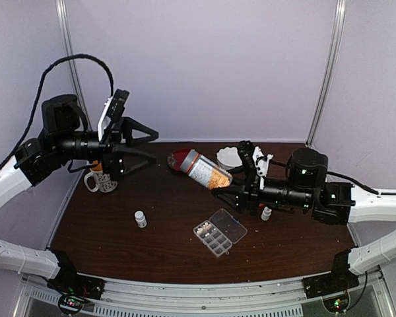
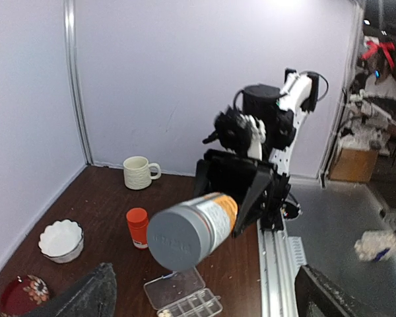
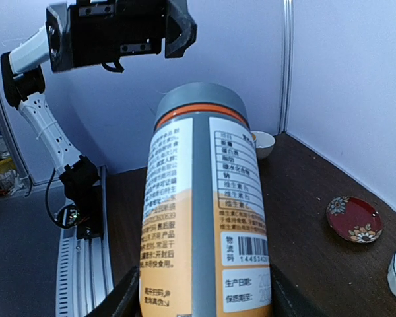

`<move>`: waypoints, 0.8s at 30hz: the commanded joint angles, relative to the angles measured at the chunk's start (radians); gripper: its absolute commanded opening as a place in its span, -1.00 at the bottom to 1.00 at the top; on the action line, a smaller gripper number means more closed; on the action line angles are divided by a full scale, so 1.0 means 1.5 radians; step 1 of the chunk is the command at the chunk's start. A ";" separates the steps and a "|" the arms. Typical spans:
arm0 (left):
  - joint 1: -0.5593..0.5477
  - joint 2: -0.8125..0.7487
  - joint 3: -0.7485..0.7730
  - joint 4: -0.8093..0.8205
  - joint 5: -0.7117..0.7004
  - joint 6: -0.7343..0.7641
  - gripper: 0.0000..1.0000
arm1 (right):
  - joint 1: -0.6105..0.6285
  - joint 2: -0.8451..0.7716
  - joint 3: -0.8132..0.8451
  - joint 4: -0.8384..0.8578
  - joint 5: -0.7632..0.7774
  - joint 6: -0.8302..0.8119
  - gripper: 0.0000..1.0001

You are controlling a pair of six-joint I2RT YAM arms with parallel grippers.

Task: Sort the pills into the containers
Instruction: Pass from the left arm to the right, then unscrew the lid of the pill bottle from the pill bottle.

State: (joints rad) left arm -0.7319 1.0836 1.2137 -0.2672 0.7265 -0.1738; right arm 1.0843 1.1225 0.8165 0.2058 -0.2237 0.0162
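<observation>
The clear pill box [image 1: 215,239] lies at the table's front middle with its lid [image 1: 228,224] swung open. It also shows in the left wrist view [image 2: 188,306]. A few whitish pills [image 2: 164,313] sit in one end cell. My right gripper [image 1: 228,187] is shut on a large orange-labelled bottle with a grey cap [image 1: 208,170], held tilted above the table behind the box. That bottle fills the right wrist view [image 3: 204,218] between my fingers [image 3: 122,297]. My left gripper [image 1: 137,146] is raised at the left, open and empty, its fingers [image 2: 86,297] wide apart.
A small white bottle [image 1: 140,218] stands front left and another [image 1: 266,213] stands under the right arm. A white scalloped bowl [image 1: 228,157] and a red plate [image 1: 177,160] are at the back. A mug [image 1: 102,179] is at the left. In the left wrist view there is a red-capped bottle [image 2: 137,226].
</observation>
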 commanded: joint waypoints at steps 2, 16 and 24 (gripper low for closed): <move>-0.012 -0.097 -0.154 0.136 0.033 0.399 0.95 | -0.044 -0.019 -0.025 0.103 -0.218 0.144 -0.60; -0.049 -0.029 -0.122 -0.044 0.065 0.676 0.92 | -0.046 0.047 0.054 0.000 -0.361 0.140 -0.62; -0.059 -0.022 -0.116 -0.036 0.049 0.654 0.88 | -0.046 0.078 0.073 -0.006 -0.373 0.134 -0.66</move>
State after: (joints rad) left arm -0.8089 1.0512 1.0069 -0.3283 0.8036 0.7921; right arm 1.0176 1.2285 0.8845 0.1864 -0.7513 0.2169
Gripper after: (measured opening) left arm 0.946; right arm 0.548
